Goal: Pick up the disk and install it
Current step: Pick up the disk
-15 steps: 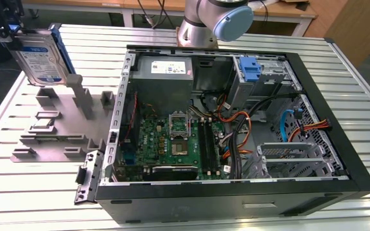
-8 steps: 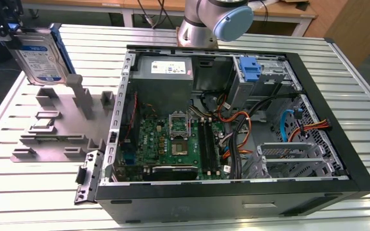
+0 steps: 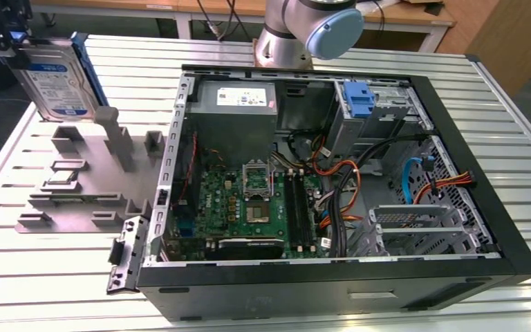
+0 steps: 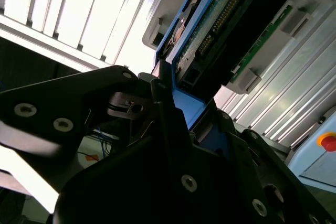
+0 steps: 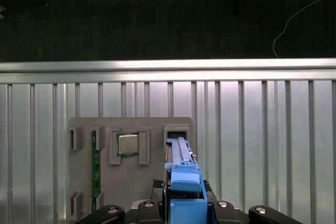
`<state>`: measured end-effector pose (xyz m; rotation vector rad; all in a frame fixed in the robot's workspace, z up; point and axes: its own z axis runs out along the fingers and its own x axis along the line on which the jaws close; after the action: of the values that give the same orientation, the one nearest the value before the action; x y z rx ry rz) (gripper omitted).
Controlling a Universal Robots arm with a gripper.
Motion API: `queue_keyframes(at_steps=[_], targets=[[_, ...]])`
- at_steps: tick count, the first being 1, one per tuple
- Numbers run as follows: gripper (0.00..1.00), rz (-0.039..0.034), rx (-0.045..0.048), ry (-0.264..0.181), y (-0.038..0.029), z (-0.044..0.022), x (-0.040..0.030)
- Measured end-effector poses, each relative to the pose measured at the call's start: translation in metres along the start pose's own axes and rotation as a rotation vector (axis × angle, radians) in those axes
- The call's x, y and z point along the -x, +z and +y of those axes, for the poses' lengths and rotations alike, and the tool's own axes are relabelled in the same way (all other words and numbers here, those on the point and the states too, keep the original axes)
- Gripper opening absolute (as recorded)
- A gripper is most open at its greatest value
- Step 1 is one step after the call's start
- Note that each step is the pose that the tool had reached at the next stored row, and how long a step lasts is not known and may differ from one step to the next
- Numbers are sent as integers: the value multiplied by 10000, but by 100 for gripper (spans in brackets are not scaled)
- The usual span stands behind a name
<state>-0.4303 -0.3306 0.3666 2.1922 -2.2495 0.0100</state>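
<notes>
The disk [image 3: 58, 79] hangs upright in the air at the exterior view's far left, above the grey fixture [image 3: 81, 180]. Its silver face carries a white-and-blue label, and a blue carrier frames it. My gripper [image 3: 19, 47] is shut on its upper end. In the first wrist view the carrier's blue edge [image 5: 182, 179] stands between my fingers [image 5: 107, 212], over the fixture's empty slot [image 5: 176, 132]. The second wrist view shows the disk's green circuit-board underside [image 4: 231, 19] and the carrier [image 4: 184, 109] clamped in my gripper [image 4: 176, 111].
An open computer case [image 3: 487, 173] lies on the slatted metal table [image 3: 25, 290]. Inside are a grey power supply [image 3: 236, 104], a motherboard [image 3: 256, 207], cables and a blue bracket [image 3: 361, 100] at the drive bay. The fixture holds a processor chip [image 5: 127, 144] and a green memory stick [image 5: 96, 163].
</notes>
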Motion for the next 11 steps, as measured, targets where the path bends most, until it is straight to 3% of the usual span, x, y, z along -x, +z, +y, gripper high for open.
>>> queue_keyframes(at_steps=[11], targets=[[36, 0, -1, 0, -43, 0, 0]])
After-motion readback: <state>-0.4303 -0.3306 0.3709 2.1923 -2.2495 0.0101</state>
